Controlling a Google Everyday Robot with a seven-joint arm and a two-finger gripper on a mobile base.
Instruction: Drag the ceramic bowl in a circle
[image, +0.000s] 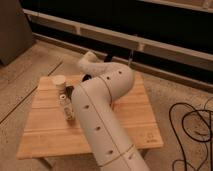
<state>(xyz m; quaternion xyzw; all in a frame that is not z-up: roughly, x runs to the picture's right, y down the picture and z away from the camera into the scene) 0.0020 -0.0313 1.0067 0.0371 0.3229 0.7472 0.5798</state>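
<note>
The ceramic bowl is hidden from view. My white arm (102, 107) rises from the bottom of the camera view and curls over the middle of the wooden table (135, 117). The gripper is hidden behind the arm's bent upper link (92, 62), somewhere low over the table's middle, and it is shut. Whether it touches or holds anything cannot be seen.
A pale round cup (59, 82) stands at the table's far left. A small clear bottle (67, 107) is just in front of it, close beside the arm. Black cables (192, 132) lie on the floor to the right. A dark wall with a ledge runs behind the table.
</note>
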